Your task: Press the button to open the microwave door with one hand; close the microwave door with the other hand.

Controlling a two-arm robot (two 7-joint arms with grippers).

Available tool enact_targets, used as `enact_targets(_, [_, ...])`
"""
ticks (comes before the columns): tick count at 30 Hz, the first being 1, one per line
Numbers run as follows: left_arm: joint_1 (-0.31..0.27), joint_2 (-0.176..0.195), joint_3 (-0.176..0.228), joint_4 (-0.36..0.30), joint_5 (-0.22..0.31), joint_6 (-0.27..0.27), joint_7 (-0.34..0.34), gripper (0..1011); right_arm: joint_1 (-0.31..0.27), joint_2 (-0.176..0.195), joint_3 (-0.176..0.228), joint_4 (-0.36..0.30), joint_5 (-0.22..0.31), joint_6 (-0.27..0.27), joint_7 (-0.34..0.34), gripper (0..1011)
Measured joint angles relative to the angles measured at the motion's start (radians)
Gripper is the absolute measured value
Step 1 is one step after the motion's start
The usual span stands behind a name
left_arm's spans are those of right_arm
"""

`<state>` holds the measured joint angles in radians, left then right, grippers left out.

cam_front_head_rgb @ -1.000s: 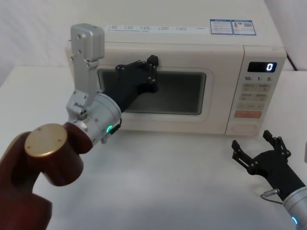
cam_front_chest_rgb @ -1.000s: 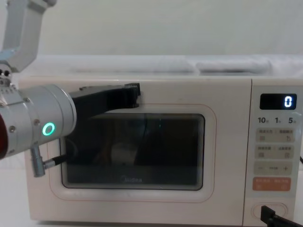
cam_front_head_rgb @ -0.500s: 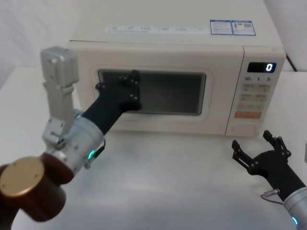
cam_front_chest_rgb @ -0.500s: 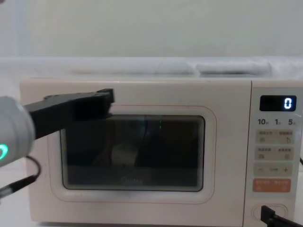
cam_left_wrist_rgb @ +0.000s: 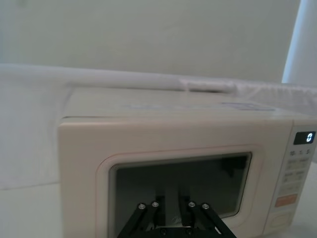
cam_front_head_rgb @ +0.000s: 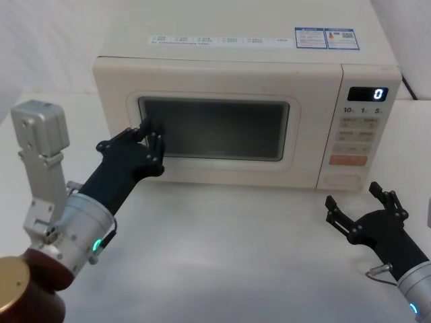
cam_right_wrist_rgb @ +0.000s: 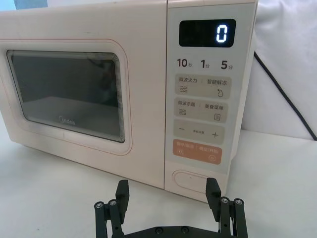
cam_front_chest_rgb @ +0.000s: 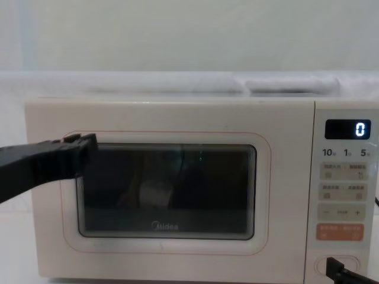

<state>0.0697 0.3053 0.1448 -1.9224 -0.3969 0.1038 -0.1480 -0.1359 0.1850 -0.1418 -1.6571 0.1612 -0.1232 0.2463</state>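
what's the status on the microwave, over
Left gripper by the window's left edge. Right gripper open, low before the button. Microwave door shut. Nothing in the way.

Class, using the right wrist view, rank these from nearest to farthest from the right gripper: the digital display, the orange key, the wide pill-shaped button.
1. The button, at the panel's foot, directly ahead of the right gripper.
2. The orange key, just above the button.
3. The digital display, at the panel's top.

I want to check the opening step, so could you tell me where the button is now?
The button sits at the control panel's bottom, under the orange key, facing the open right gripper.
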Motion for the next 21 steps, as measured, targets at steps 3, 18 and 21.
enact_targets(3, [0.023,0.0,-0.014,-0.003,0.005,-0.011,0.002,229,0.0,0.0,0.0,0.0,0.0,0.0,0.0,1002])
enact_targets(18, [0.127,-0.017,-0.058,0.015,0.074,-0.053,0.024,715,0.0,0.0,0.0,0.0,0.0,0.0,0.0,1002])
enact_targets(21, [0.144,-0.024,-0.068,0.019,0.081,-0.058,0.025,807,0.0,0.0,0.0,0.0,0.0,0.0,0.0,1002])
